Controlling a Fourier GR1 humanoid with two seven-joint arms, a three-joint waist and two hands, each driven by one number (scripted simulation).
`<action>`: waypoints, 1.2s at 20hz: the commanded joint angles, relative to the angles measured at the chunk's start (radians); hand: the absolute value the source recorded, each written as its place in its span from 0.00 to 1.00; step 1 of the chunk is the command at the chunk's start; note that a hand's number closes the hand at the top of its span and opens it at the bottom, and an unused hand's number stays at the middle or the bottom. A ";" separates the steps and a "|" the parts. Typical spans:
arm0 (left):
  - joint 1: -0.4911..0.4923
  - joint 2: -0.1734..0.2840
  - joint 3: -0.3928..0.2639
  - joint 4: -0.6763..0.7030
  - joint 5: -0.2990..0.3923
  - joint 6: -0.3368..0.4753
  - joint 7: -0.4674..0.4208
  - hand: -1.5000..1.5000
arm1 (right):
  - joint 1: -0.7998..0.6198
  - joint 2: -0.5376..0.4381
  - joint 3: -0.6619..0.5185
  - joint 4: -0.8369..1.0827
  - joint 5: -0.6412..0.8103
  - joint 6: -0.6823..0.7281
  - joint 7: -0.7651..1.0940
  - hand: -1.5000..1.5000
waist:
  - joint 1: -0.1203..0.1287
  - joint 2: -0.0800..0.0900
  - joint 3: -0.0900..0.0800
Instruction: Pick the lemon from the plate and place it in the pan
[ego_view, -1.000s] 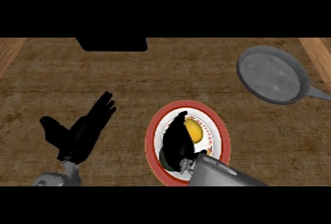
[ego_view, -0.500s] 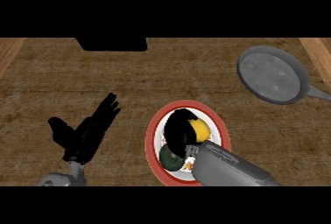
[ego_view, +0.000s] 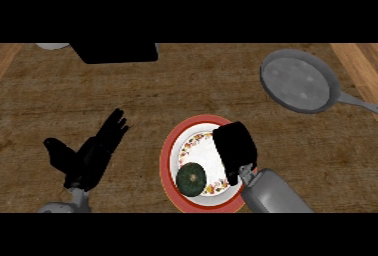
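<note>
A white patterned plate with a red rim (ego_view: 167, 159) lies on the counter at lower centre. My right hand (ego_view: 236, 146) sits low over the plate's right half, curled into a compact shape that covers the lemon, of which no yellow shows. On the plate's left part lies a dark green round item (ego_view: 192, 179). The grey pan (ego_view: 297, 80) rests at the upper right, apart from the hand, with its handle (ego_view: 359, 103) pointing right. My left hand (ego_view: 90, 151) is open at the lower left, fingers up, resting.
A black box (ego_view: 118, 51) stands at the counter's far edge, with a pale object (ego_view: 52, 46) beside it at the top left. Lighter wooden strips (ego_view: 358, 65) border the counter at the right and the far left.
My right hand has moved right, toward the plate's right rim, and closed down on the lemon, which showed yellow before and is now hidden. The left hand has barely shifted.
</note>
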 joint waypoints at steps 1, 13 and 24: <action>-0.011 0.008 0.015 -0.002 0.011 -0.009 0.006 0.50 | 0.112 -0.033 -0.089 -0.201 -0.010 -0.143 0.063 1.00 | 0.001 -0.002 -0.001; -0.009 -0.013 -0.018 -0.014 -0.019 -0.006 0.013 0.50 | 0.303 0.007 -0.323 -0.633 -0.283 -0.346 0.004 1.00 | 0.034 0.007 -0.001; -0.044 -0.017 0.005 -0.084 0.018 -0.037 0.112 0.50 | 0.151 -0.082 -0.627 -0.229 -0.421 -0.460 -0.269 1.00 | 0.058 0.010 -0.001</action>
